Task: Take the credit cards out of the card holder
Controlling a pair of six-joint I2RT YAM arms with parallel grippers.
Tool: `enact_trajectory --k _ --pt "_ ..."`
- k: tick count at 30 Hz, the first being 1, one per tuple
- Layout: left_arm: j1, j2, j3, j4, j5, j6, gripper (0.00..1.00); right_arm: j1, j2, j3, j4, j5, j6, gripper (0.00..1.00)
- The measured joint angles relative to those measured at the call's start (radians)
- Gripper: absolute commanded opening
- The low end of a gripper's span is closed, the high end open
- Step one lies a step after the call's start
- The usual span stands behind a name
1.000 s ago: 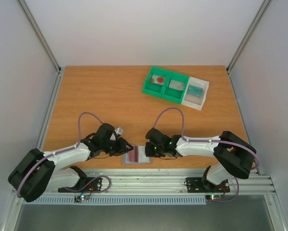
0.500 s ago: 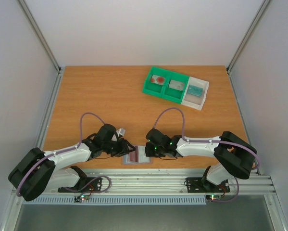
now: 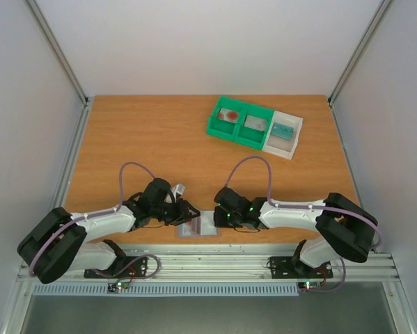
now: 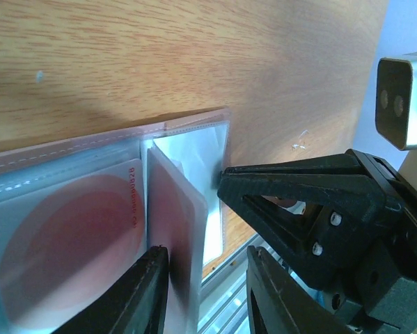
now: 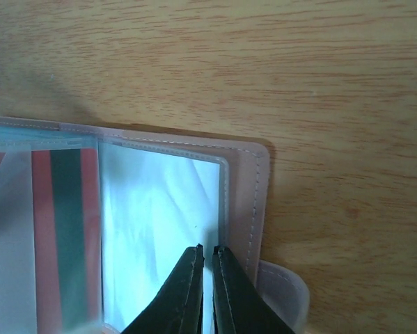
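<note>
1. The card holder [image 3: 198,227] lies open at the near edge of the tabletop [image 3: 138,139], between the two hands. Its border is pale and stitched, and its pockets are clear plastic.
2. One pocket holds a red-disc card [image 4: 62,243], whitish, with red characters along its edge that are too skewed to read. Another pocket shows a striped card [image 5: 62,229] in red and dark green.
3. The left hand [image 4: 208,292] is released. Its fingers stand apart on either side of a raised reddish leaf, with a gap at one side.
4. The right hand [image 5: 205,278] is clenched, with its tips on the clear end pocket. Whether they pinch a layer cannot be told.
5. The tabletop is orange-brown wood grain. Pale walls enclose it, and an aluminium rail [image 3: 215,259] runs along the near edge.
6. Well apart, toward the far right, sits a green and white compartment tray [image 3: 209,130]. Each of its three compartments holds one card: a red-blotch card [image 3: 229,115], a greyish card [image 3: 255,123] and a teal card [image 3: 283,131].
</note>
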Motion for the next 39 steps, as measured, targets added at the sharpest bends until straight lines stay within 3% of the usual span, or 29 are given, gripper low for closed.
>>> enact_trajectory --k 19,39 --pt "-0.056 0.076 0.027 0.069 0.005 -0.023 0.35 0.000 -0.112 -0.021 -0.062 0.082 0.013 0.08" --pt "-0.056 0.046 0.059 -0.025 -0.040 0.020 0.38 0.000 -0.151 -0.021 -0.079 0.085 0.018 0.10"
